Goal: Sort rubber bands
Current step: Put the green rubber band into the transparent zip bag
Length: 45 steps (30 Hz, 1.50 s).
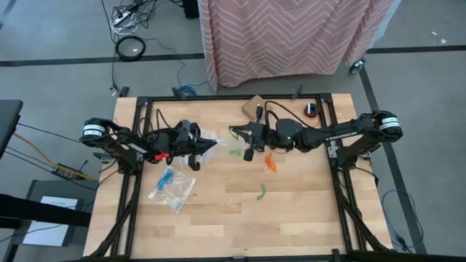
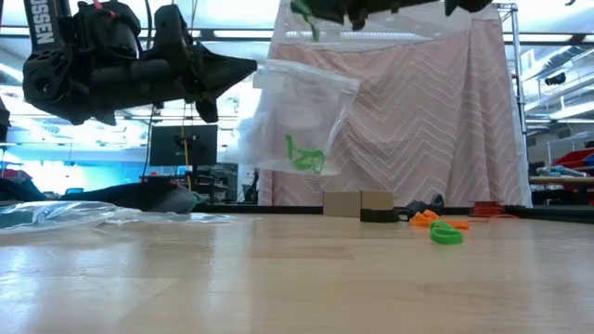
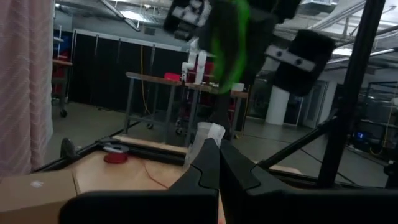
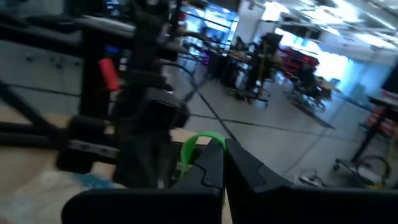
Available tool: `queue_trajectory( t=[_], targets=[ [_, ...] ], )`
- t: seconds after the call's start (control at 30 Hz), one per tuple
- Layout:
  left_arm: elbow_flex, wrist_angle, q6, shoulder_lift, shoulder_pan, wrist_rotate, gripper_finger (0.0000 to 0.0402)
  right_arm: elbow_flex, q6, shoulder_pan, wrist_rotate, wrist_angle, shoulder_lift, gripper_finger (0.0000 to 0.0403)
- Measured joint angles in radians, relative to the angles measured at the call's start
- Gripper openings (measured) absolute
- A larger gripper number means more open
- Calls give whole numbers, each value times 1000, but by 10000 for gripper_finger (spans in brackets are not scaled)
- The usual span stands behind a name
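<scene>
My left gripper point(image 1: 210, 145) is shut on a clear zip bag point(image 2: 299, 119), held up off the table at its middle left; a green rubber band point(image 2: 306, 156) lies inside the bag. Just right of it and higher, my right gripper point(image 1: 235, 133) is shut on another green rubber band point(image 4: 194, 148), which in the left wrist view point(image 3: 229, 45) shows above the bag. A green band point(image 1: 234, 152) and orange bands point(image 1: 270, 164) lie flat on the wooden table point(image 1: 306, 211). My left gripper pinches the bag's top edge point(image 3: 210, 133) between its two shut fingers, coming in about level from the table's left. The bag hangs below the fingers, clear of the table. My right gripper pinches the green band point(image 4: 186, 157) between its shut fingertips, about level from the table's right. The band's loop point(image 2: 303, 15) droops beside the fingers, lifted clear.
A second clear bag point(image 1: 172, 188) with blue bands lies flat near the table's left front. A small cardboard box point(image 1: 254, 106) and a red-and-black round thing point(image 1: 312, 110) stand at the far edge. A chevron-patterned cloth point(image 1: 291, 36) hangs beyond the table.
</scene>
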Motion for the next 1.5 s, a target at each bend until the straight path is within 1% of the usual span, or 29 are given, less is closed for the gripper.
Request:
queue_trajectory(
  t=[0.07, 0.37, 0.67, 0.9, 1.27, 1.5],
  targets=[
    [11, -2, 5, 0, 0, 0, 4, 0, 24, -8, 11, -3, 11, 0],
    [32, -3, 31, 0, 0, -7, 4, 0, 29, -8, 30, 6, 71, 0],
    [32, -19, 56, 0, 0, -22, 4, -1, -6, 13, 47, 68, 62, 0],
    [32, -21, 63, 0, 0, -30, 4, -1, -21, 29, 89, 72, 62, 0],
    [32, -27, 62, 0, 0, -41, 4, -1, 2, 43, 91, 60, 62, 0],
    [32, -31, 77, 0, 0, -45, 4, -1, -41, 90, 180, 82, 61, 0]
  ],
)
